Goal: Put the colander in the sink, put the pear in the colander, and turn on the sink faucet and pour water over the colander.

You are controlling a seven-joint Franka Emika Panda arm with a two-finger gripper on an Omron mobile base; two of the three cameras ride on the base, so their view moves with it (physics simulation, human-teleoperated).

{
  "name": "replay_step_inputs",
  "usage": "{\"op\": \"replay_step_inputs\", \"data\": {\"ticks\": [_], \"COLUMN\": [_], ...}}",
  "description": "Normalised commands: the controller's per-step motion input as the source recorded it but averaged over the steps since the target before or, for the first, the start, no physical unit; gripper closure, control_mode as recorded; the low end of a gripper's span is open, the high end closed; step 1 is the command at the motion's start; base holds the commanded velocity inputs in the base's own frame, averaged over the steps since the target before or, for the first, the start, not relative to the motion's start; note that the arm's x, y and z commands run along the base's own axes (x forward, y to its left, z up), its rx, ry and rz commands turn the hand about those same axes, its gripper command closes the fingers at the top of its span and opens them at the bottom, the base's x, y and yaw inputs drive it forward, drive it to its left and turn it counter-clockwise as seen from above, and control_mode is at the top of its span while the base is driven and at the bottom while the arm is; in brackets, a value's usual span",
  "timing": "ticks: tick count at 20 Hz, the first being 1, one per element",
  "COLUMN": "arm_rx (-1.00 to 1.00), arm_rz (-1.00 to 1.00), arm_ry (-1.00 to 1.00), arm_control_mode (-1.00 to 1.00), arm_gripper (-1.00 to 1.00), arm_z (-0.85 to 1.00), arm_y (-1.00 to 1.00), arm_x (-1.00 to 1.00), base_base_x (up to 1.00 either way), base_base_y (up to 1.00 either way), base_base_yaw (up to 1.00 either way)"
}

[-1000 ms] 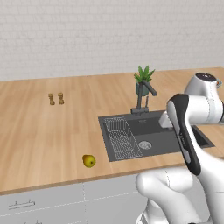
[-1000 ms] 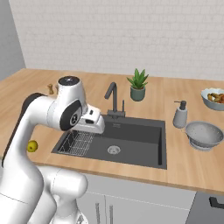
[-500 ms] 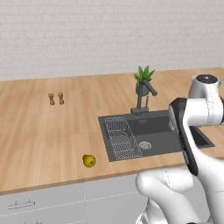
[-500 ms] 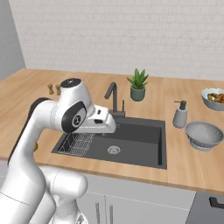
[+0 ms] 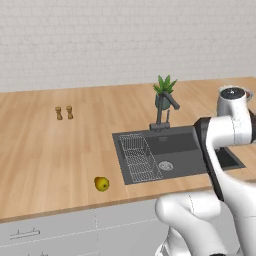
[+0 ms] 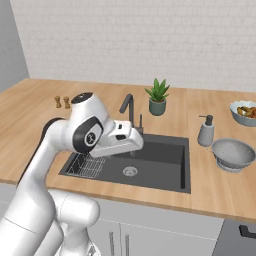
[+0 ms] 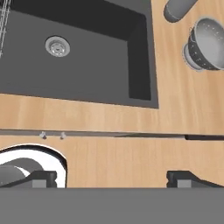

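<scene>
the jaws (image 7: 111,177) stand wide apart with nothing between them; in the hand view the two dark tips sit at the bottom left and bottom right of the frame, over the robot's own white body and the wooden floor (image 7: 131,157). in the right base view the white hand hangs above the left half of the sink (image 6: 165,162), at the middle of the frame.

the colander (image 6: 233,154) sits on the surface at the right of the right base view, just beside the sink's right edge and outside the basin. in the hand view the colander (image 7: 205,43) shows at the upper right, its perforated inside facing up. a grey soap dispenser (image 6: 205,131) stands just behind it, and a pale bowl of fruit (image 6: 244,112) sits further back at the right edge.

the pear (image 5: 101,184) lies on the surface in the lower left part of the left base view, near the front edge and apart from the sink's left side. a wire rack (image 5: 138,157) lies in the left part of the basin, with the round drain (image 5: 165,166) to its right.

the sink faucet (image 6: 128,107) stands behind the basin, with a green potted plant (image 6: 158,96) just to its right in the right base view. two small wooden shakers (image 5: 64,113) stand side by side at the upper left of the left base view.
</scene>
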Motion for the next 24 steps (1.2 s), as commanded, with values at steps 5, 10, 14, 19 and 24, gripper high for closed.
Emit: {"op": "replay_step_inputs", "data": {"ticks": [5,10,14,19,24], "arm_rx": [-0.04,0.00,0.00,0.00,0.00], "arm_rz": [0.01,0.13,0.20,0.14,0.03], "arm_ry": [0.05,0.01,0.00,0.05,0.11], "arm_control_mode": [-1.00,-1.00,-1.00,-1.00,-1.00], "arm_gripper": [-1.00,-1.00,-1.00,-1.00,-1.00], "arm_z": [0.00,0.00,0.00,0.00,0.00], "arm_y": [-0.54,-0.56,-0.39,-0.29,-0.24], "arm_x": [0.10,0.07,0.05,0.09,0.23], "base_base_x": [0.00,0.00,0.00,0.00,0.00], "base_base_y": [0.00,0.00,0.00,0.00,0.00], "base_base_yaw": [0.00,0.00,0.00,0.00,0.00]}}
